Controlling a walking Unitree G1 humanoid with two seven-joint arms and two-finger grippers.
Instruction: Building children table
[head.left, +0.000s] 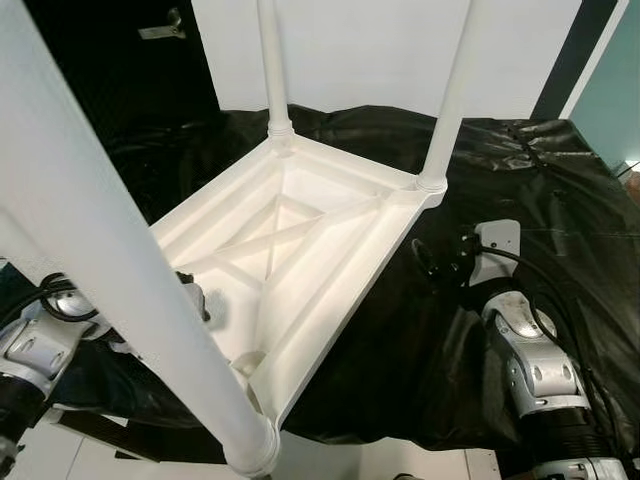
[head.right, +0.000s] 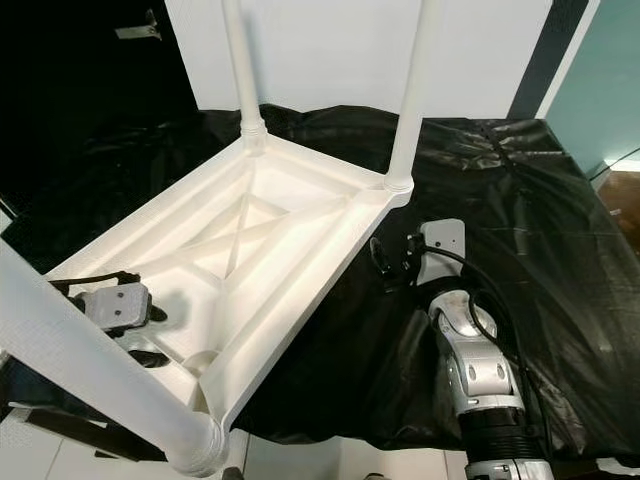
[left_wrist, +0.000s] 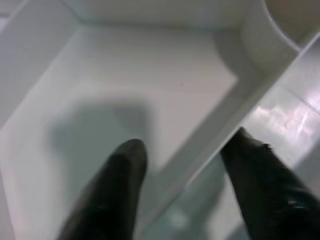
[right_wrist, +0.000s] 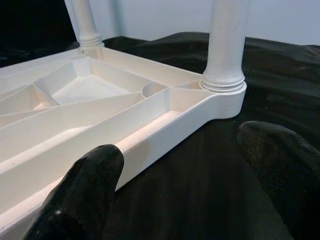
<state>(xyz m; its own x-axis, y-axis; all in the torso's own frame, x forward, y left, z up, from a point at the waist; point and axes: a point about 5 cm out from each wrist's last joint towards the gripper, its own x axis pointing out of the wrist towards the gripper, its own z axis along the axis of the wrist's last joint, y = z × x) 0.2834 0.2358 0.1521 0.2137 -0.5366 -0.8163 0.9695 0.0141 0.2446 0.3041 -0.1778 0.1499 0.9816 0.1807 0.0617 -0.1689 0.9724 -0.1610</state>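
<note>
A white plastic table top (head.left: 300, 240) lies upside down on a black sheet, its ribbed underside facing up. Two white legs (head.left: 272, 60) (head.left: 452, 90) stand in its far corners. A third leg (head.left: 120, 270) rises from the near corner, close to the camera. My left gripper (left_wrist: 187, 145) is open at the underside near the round socket (head.right: 203, 365), its fingers (left_wrist: 125, 170) either side of the table top's outer edge. My right gripper (right_wrist: 185, 150) is open, low over the sheet just beside the table's right edge, below the far right leg (right_wrist: 227, 40).
The black sheet (head.left: 520, 220) covers the work surface, with crumpled folds to the right. Its front edge drops to a pale floor (head.right: 330, 460). A white wall (head.left: 370, 50) stands behind, a dark panel (head.left: 110, 70) at the left.
</note>
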